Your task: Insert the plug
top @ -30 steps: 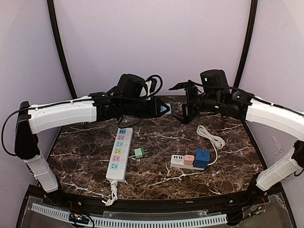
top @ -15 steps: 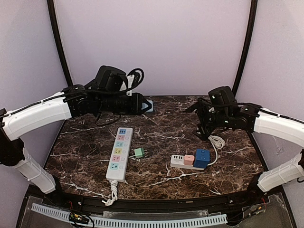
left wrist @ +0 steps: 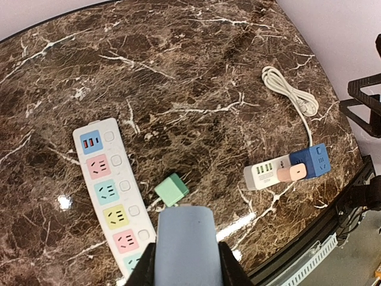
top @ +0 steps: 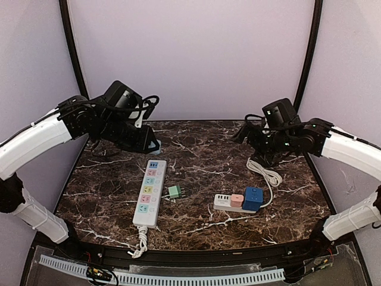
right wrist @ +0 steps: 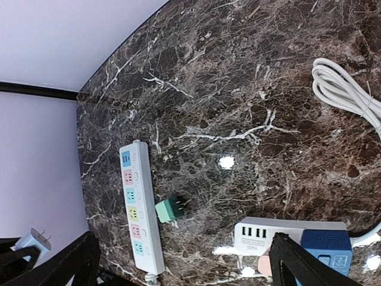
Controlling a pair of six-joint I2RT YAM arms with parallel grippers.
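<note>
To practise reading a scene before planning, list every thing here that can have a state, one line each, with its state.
Left gripper: shut on pale blue plug.
Right gripper: open, empty.
Long power strip: flat on table, visible sockets empty.
Green plug: loose beside the long strip, unplugged.
Short power strip: pink plug seated on it, blue block at its end.
White cord: bundled, lying on table.

Your top camera sits high behind the arm bases and looks forward and down on the whole table [top: 202, 161], from far away. The left wrist camera looks steeply down from over the near left part of the table, past the blue plug [left wrist: 184, 241] at its bottom edge. The right wrist camera looks from the far right toward the left side. All three views share the white power strip [top: 149, 193] and the green plug [top: 174, 191].
</note>
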